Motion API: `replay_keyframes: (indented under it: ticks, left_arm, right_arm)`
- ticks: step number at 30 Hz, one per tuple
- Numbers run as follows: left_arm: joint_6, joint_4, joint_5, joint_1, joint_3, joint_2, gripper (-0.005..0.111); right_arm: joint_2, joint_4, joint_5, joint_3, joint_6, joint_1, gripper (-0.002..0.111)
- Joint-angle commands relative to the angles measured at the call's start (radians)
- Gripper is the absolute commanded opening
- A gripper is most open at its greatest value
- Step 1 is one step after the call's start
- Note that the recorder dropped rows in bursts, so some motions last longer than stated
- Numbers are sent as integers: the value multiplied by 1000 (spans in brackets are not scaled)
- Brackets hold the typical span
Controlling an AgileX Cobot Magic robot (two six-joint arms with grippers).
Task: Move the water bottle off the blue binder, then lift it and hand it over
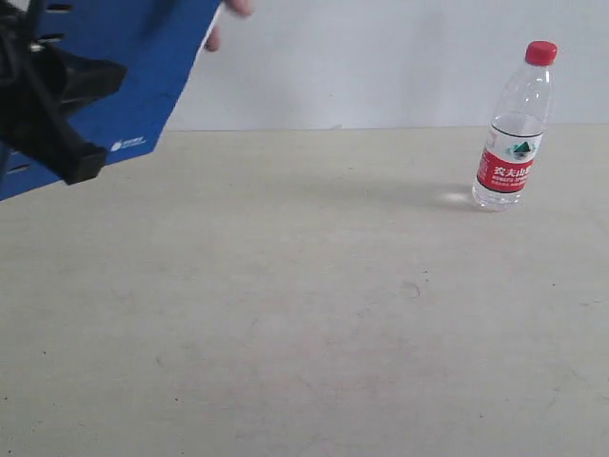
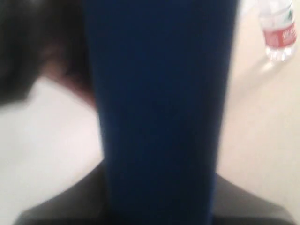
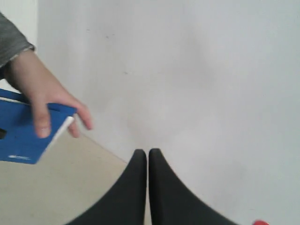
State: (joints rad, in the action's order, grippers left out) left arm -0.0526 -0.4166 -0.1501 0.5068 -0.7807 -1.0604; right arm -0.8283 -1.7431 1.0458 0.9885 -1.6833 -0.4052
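Note:
The blue binder is raised off the table at the upper left, tilted, with its white logo toward the lower corner. My left gripper is shut on it, and in the left wrist view the binder fills the space between the jaws. A person's hand grips the binder's far edge, which the right wrist view shows as well. The water bottle, with red cap and red-and-white label, stands upright on the table at the far right, apart from both grippers. My right gripper is shut on nothing, up in the air.
The beige table meets a white wall at the back. The person's grey sleeve enters at the edge of the right wrist view.

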Motion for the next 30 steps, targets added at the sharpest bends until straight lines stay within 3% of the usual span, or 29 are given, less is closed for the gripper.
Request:
replay_keyframes:
  ticks: [1, 5, 9, 15, 19, 21, 23, 24, 26, 27, 30]
  left_arm:
    - [83, 19, -234, 5, 6, 178, 7]
    - [234, 17, -192, 5, 62, 297, 7]
    - [288, 3, -88, 5, 121, 315, 7]
    - [293, -153, 54, 1, 157, -45, 7]
    - [457, -248, -3, -56, 128, -271, 7]
    - [607, -381, -17, -114, 128, -319, 7]
    - [867, -701, -75, -192, 128, -338, 7]
    - [1083, -900, -148, -240, 128, -336, 7]
    - [1319, -1103, -259, -278, 128, -317, 7]
    - [1411, -1148, -336, -294, 130, -299, 7]
    - [1423, -1146, -475, -302, 144, -202, 7]
  right_arm:
    - [183, -1, -211, -242, -30, -24, 0]
    - [321, -1, -297, -429, -179, -22, 0]
    - [392, -1, -292, -498, -190, -22, 0]
    - [396, -1, -399, -523, -170, -22, 0]
    - [396, -1, -411, -523, -137, -18, 0]
    - [396, -1, -416, -523, -137, -2, 0]
    - [396, -1, -424, -523, -137, 32, 0]
    - [396, -1, -425, -523, -122, 55, 0]
    - [396, -1, -425, -523, -104, 78, 0]
    - [396, -1, -425, -523, -102, 88, 0]
    - [396, -1, -432, -523, -83, 119, 0]
